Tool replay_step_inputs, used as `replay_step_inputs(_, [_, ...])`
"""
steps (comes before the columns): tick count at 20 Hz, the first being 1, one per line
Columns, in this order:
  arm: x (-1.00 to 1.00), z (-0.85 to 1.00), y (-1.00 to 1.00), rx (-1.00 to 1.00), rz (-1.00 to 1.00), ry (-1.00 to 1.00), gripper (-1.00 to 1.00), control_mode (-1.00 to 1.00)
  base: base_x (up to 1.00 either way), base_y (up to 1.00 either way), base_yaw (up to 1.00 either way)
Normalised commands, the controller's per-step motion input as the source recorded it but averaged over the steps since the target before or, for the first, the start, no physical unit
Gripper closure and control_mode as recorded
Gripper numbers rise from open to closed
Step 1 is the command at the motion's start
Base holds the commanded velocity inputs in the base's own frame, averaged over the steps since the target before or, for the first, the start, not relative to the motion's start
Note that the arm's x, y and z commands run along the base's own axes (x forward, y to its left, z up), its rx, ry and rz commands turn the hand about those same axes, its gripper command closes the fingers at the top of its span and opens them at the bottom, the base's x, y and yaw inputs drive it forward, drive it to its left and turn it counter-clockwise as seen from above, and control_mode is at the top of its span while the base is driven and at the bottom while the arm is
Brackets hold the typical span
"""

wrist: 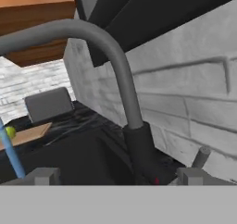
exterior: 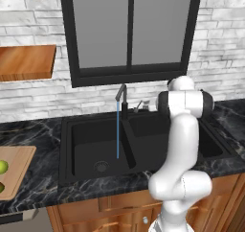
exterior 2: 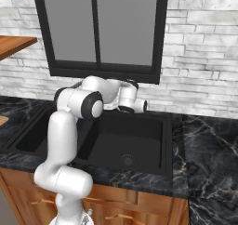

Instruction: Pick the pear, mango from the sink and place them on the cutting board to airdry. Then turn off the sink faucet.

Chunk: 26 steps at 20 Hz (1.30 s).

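Water (exterior: 117, 130) falls in a thin blue stream from the spout of the faucet (exterior: 123, 101) into the left basin of the black sink (exterior: 81, 130), landing just beside the round drain. The cutting board (exterior: 19, 166) lies on the dark marble counter (exterior: 43, 178) to the left of the sink, at the edge of the left base view. Two small yellow-green fruits rest on it, one (exterior: 3, 167) near the middle of its visible part and another (exterior: 1, 188) cut off by the frame lower down; which is the pear and which the mango cannot be told from here.

From the hand view, the gripper (wrist: 118, 176) sits close behind the faucet, with the dark base of the faucet rising between the two fingertips (wrist: 44, 176). They stand apart on either side of it, touching nothing visible. The small lever (wrist: 200, 157) stands just to the right, against the brick wall (wrist: 185, 93).
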Motion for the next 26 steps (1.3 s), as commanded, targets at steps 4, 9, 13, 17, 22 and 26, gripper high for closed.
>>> replay_step_inputs(4, [0.58,-0.20,0.00,0.00,0.00,0.00,-1.00,-1.00,0.00,0.00,0.00])
replay_step_inputs(9, [0.63,-0.23,-0.02,0.00,0.00,0.01,-1.00,-1.00,0.00,0.00,0.00])
replay_step_inputs(13, [0.53,-0.30,0.00,0.00,0.00,0.03,-1.00,-1.00,0.00,0.00,0.00])
replay_step_inputs(17, [0.34,-0.15,0.22,0.02,0.00,0.00,-1.00,-1.00,0.00,0.00,0.00])
replay_step_inputs(22, [0.20,-0.01,0.74,0.00,0.00,-0.01,-1.00,-1.00,0.00,0.00,0.00])
replay_step_inputs(26, [0.19,0.00,1.00,0.00,0.01,-0.03,-1.00,-1.00,0.00,0.00,0.00])
